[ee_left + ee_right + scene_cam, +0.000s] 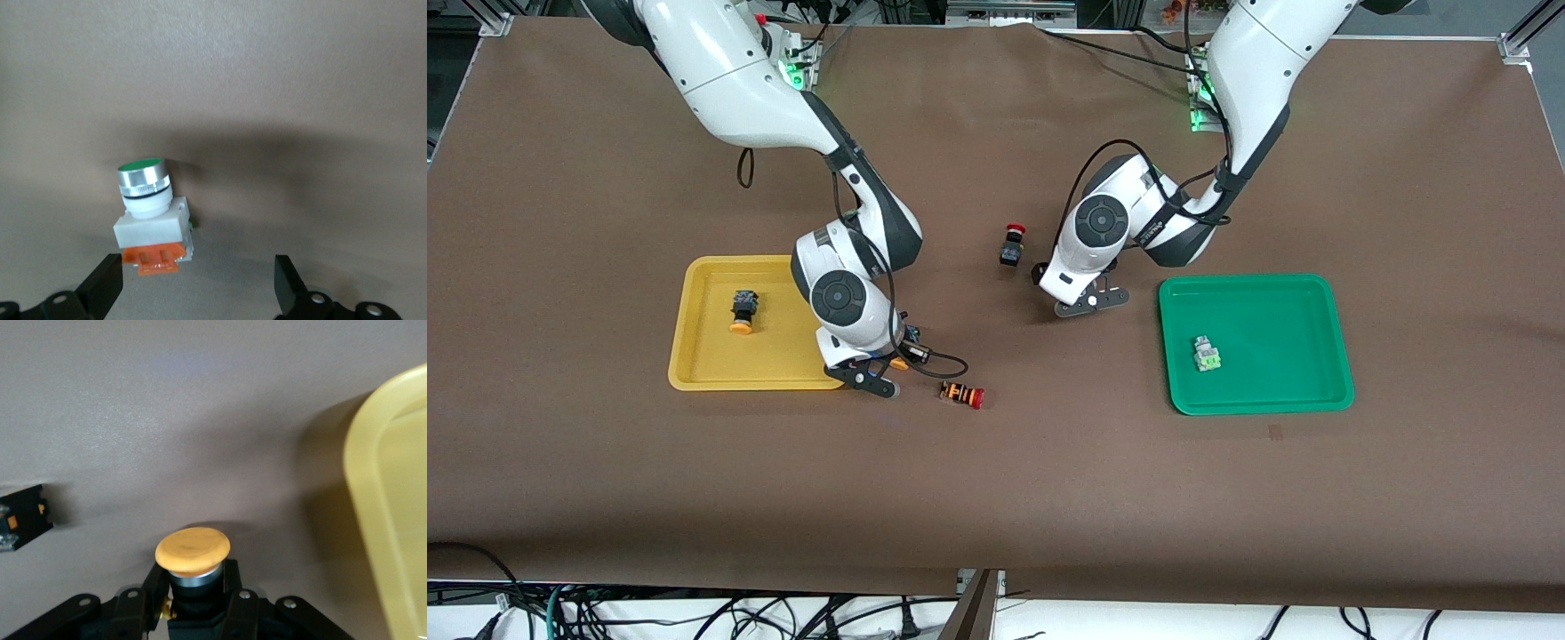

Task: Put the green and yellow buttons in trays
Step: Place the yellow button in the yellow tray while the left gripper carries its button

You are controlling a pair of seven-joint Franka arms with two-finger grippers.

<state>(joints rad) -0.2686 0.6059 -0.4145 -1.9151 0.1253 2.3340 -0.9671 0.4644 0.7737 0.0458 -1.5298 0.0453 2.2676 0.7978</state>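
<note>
Two trays lie on the brown counter [996, 498]: a yellow tray [694, 356] toward the right arm's end and a green tray [1280, 307] toward the left arm's end. Five buttons show in the front view, and a sixth only in the left wrist view.

One black button with a yellow-orange cap [742, 311] lies in the yellow tray. A white-grey button with a light-green face [1207, 354] lies in the green tray.

The right gripper [193, 587], just beside the yellow tray's corner, is clenched on a second yellow-capped button [193, 552], mostly hidden by the arm in the front view.

The left gripper [200, 283], low over mid-counter, is spread wide around a silvery, green-capped button [150, 213] with a white body and orange base, hidden in the front view.

A red mushroom-capped black switch [1011, 245] and an orange-and-black striped switch [961, 394] lie mid-counter.
</note>
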